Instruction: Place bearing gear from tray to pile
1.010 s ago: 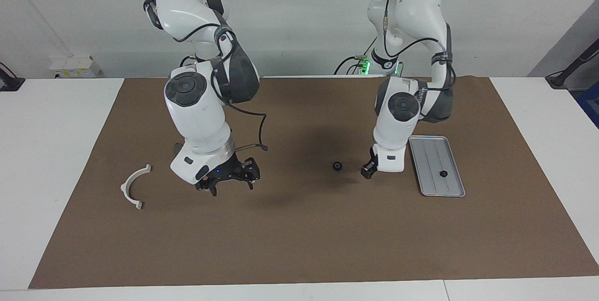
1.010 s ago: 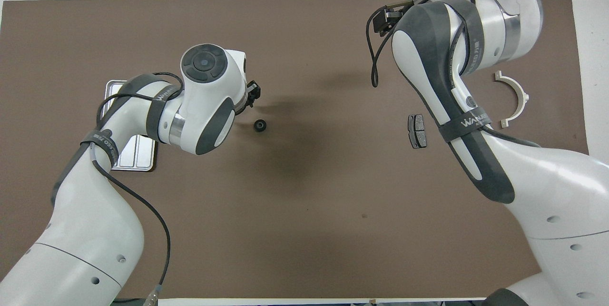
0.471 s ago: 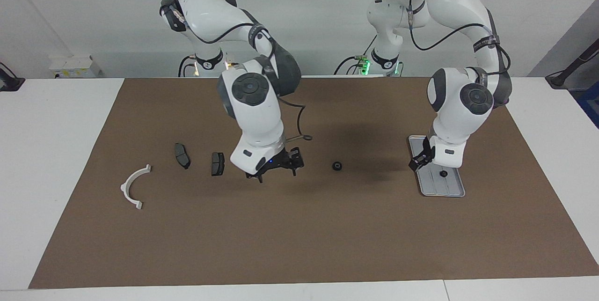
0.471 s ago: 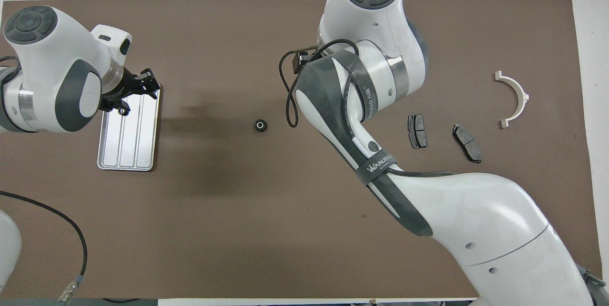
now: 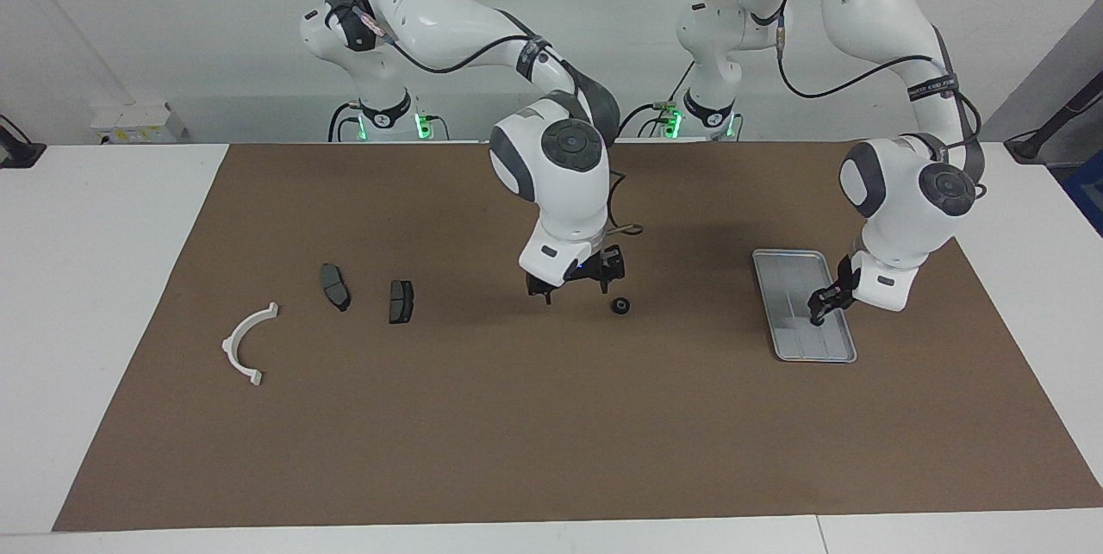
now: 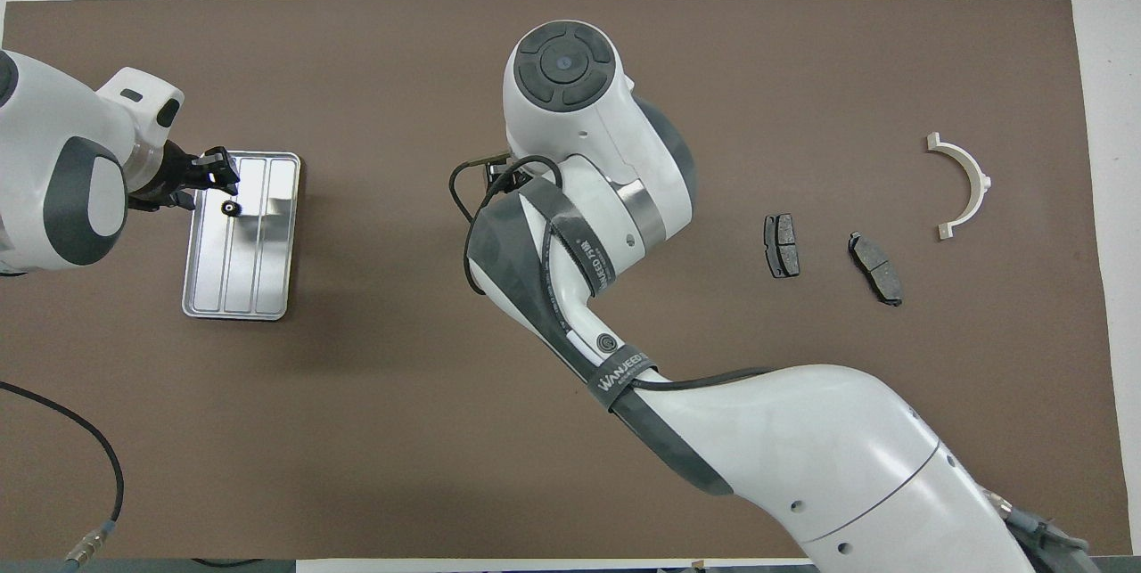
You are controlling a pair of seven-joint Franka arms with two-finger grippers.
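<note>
One black bearing gear (image 5: pixel 620 306) lies on the brown mat mid-table; my right arm hides it in the overhead view. My right gripper (image 5: pixel 573 282) is open and empty, well above the mat just beside that gear, toward the pile. A second small black gear (image 6: pixel 231 208) lies in the silver tray (image 5: pixel 788 278) (image 6: pixel 258 270) at the left arm's end. My left gripper (image 5: pixel 817 311) (image 6: pixel 207 184) is open over the tray beside that gear. The pile lies at the right arm's end: a white half-ring bracket (image 5: pixel 246 343) (image 6: pixel 967 185) and two brake pads (image 5: pixel 334 285) (image 5: pixel 401 301).
A brown mat (image 5: pixel 551 433) covers most of the white table. The brake pads also show in the overhead view (image 6: pixel 782 245) (image 6: pixel 875 255). Bare mat lies between the mid-table gear and the nearer brake pad.
My right gripper swung from over the pile to beside the mid-table gear, uncovering the brake pads. My left gripper moved from near that gear to over the tray.
</note>
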